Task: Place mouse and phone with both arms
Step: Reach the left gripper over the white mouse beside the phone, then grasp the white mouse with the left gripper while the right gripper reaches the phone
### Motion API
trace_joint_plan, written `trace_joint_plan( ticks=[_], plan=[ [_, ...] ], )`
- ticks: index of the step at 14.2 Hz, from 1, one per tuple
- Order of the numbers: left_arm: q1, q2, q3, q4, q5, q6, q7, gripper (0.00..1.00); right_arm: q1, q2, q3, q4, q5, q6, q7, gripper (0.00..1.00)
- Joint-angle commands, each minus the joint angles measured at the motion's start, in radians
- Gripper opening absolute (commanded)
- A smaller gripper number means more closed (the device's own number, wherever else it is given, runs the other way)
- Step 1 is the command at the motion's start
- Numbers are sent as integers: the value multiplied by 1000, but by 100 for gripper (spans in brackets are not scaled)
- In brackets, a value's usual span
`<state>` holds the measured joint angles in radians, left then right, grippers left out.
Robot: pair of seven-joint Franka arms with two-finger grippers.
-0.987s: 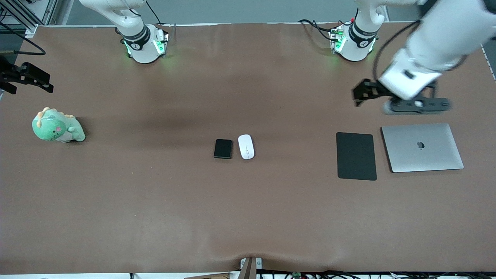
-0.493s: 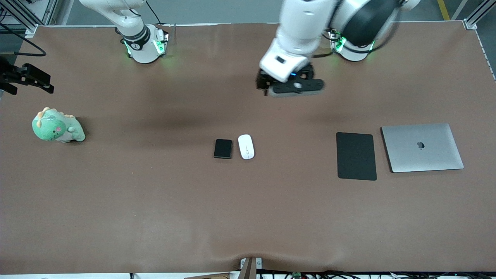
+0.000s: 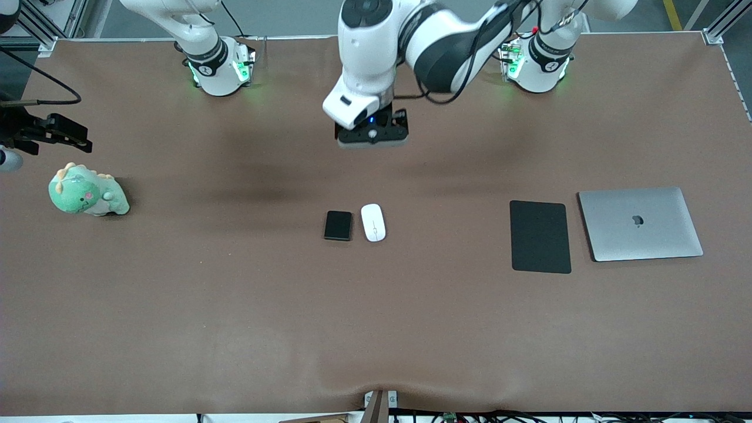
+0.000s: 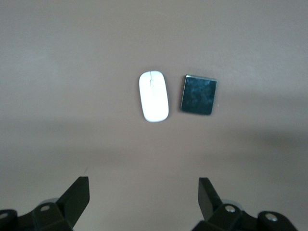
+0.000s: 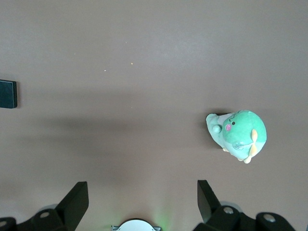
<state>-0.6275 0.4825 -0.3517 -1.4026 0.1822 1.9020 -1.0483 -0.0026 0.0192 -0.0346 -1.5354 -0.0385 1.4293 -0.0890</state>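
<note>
The white oval mouse (image 3: 373, 222) and the glossy black phone (image 3: 338, 225) lie side by side at the table's middle, the phone toward the right arm's end. Both show in the left wrist view, the mouse (image 4: 154, 96) beside the phone (image 4: 198, 94). My left gripper (image 3: 372, 135) hangs in the air over bare table between the two bases and the pair, with its fingers (image 4: 77, 195) open and empty. My right gripper (image 3: 61, 130) is up at the right arm's end of the table, over the spot beside the plush, open and empty (image 5: 143, 190). The phone's edge (image 5: 8, 94) shows in the right wrist view.
A green dinosaur plush (image 3: 87, 191) sits at the right arm's end of the table and shows in the right wrist view (image 5: 238, 134). A large matte black mouse pad (image 3: 540, 236) and a closed silver laptop (image 3: 640, 223) lie side by side at the left arm's end.
My left arm has swung from over the laptop's end of the table to over the middle, near the mouse and phone. My right gripper has shifted slightly. Mouse and phone have not moved.
</note>
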Motion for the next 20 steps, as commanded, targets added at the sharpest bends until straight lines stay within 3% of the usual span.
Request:
trace_joint_plan(
  ticks=[1,9,20],
  plan=[
    [11,100,5,33,48,74,-4,100,-2,13,4,21,-11,-12,-9,100],
    [40,341,23,24,109,298,2,100,9,67,7,20,-3,-13,-14,100],
    [28,450,72,34,103,471,-147,100,23,185,9,12,35,-32,-5,100]
  ],
)
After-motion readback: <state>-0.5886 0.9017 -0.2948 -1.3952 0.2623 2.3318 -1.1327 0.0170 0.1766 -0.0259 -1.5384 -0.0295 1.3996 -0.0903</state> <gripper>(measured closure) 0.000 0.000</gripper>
